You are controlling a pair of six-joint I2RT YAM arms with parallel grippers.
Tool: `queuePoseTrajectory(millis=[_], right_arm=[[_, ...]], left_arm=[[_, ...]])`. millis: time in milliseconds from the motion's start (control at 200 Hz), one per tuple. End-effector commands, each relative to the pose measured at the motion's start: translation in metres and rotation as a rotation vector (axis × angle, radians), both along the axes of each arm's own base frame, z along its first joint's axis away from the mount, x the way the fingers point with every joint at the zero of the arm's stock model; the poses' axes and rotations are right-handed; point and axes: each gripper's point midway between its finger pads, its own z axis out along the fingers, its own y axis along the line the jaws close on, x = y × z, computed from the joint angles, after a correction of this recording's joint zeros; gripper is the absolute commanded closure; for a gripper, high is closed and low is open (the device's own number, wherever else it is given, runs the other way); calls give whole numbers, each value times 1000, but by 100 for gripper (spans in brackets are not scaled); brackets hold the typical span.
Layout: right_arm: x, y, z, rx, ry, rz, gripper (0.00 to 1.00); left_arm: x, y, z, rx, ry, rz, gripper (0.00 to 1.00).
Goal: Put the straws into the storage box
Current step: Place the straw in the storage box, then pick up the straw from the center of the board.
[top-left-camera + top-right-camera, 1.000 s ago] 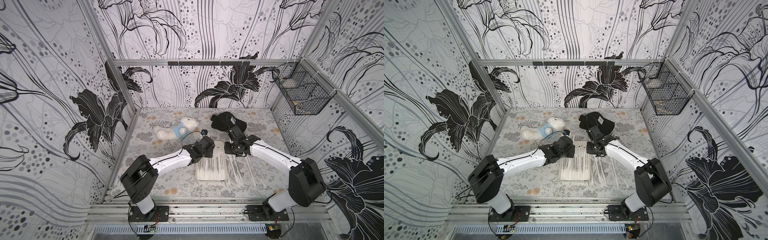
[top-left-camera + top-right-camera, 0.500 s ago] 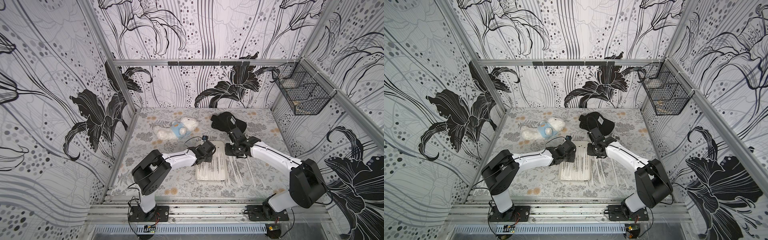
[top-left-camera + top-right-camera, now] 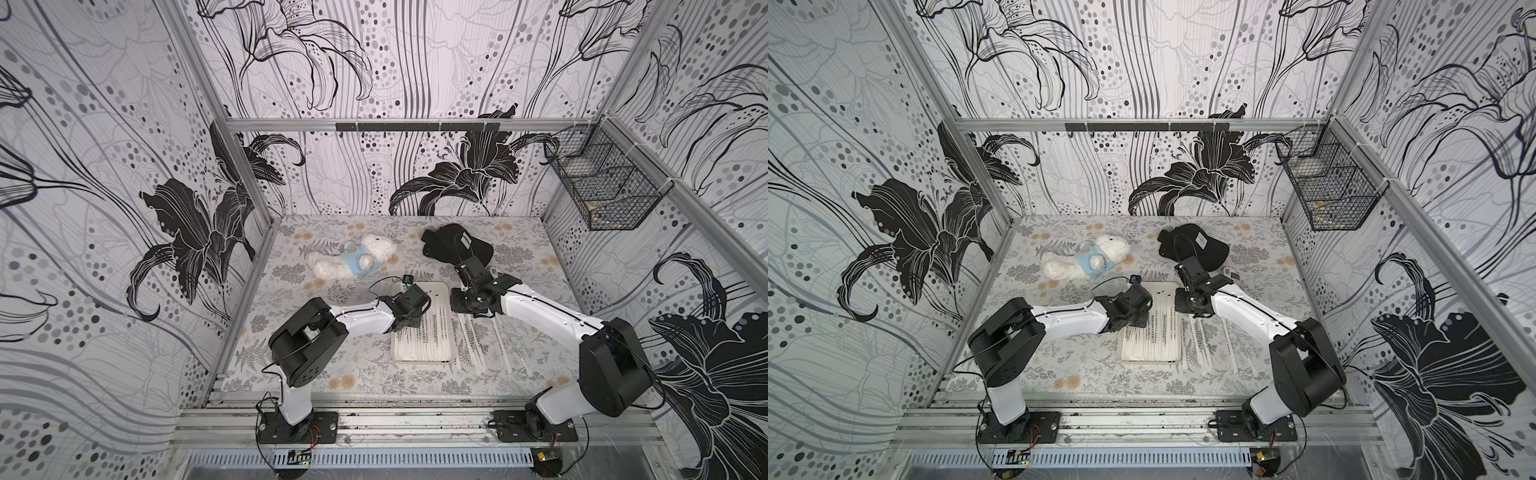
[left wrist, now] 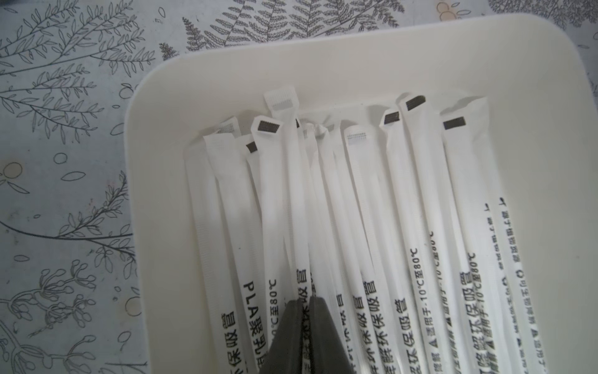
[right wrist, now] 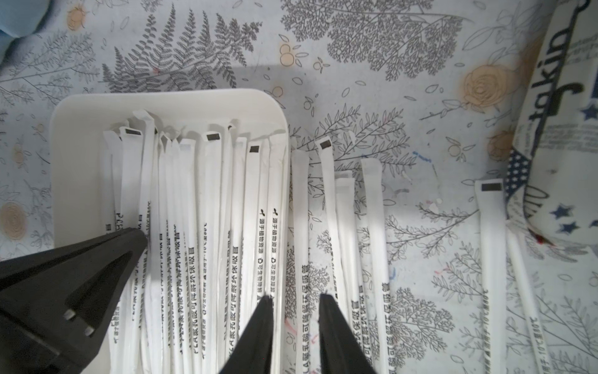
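Observation:
The storage box (image 3: 440,286) (image 3: 1167,286) is a shallow white tray mid-table, holding several straws (image 3: 424,340) side by side. More straws (image 3: 473,336) (image 3: 1204,340) lie on the cloth along its right side. My left gripper (image 3: 415,322) (image 3: 1138,322) is down in the tray's far left part. In the left wrist view its fingers (image 4: 305,299) stand a slit apart on one straw (image 4: 291,194) resting on the pile. My right gripper (image 3: 457,311) (image 5: 295,297) is open, held above a loose straw (image 5: 301,226) just outside the tray's rim (image 5: 161,100).
A white plush bear in a blue shirt (image 3: 353,259) and a black cap (image 3: 455,247) lie behind the tray. A black wire basket (image 3: 602,191) hangs on the right wall. A printed white packet (image 5: 550,97) lies beyond the loose straws.
The left arm's elbow has swung in toward the tray, and its gripper has come down onto the pile with the straw. The right arm has barely moved.

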Motion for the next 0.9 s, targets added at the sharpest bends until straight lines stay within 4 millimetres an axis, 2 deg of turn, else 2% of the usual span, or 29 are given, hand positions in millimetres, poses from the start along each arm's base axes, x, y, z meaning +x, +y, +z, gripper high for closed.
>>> queuePoseTrajectory(millis=[0, 155, 295, 391, 501, 576, 746, 821, 896], right_arm=[[-6, -5, -1, 4, 14, 0, 72], [-14, -18, -7, 8, 45, -14, 74], [-34, -29, -14, -20, 100, 11, 74], [-54, -27, -24, 5, 172, 43, 72], [-68, -27, -32, 11, 199, 45, 71], [-70, -31, -38, -9, 206, 37, 71], [-68, -55, -46, -132, 201, 6, 73], [-67, -69, -46, -138, 199, -33, 73], [-68, -81, -46, -135, 199, -65, 73]], left_arm=[[8, 0, 15, -14, -37, 13, 83], [14, -6, 44, -49, -77, 4, 70], [14, -3, 85, -72, -124, 3, 61], [12, 11, 124, -85, -204, 20, 51], [7, 31, 157, -96, -313, 31, 38], [2, 40, 166, -174, -358, 30, 30], [-15, 40, 187, -547, -384, -23, 29], [-26, 37, 199, -645, -419, -61, 29], [-32, 35, 198, -679, -417, -80, 29]])
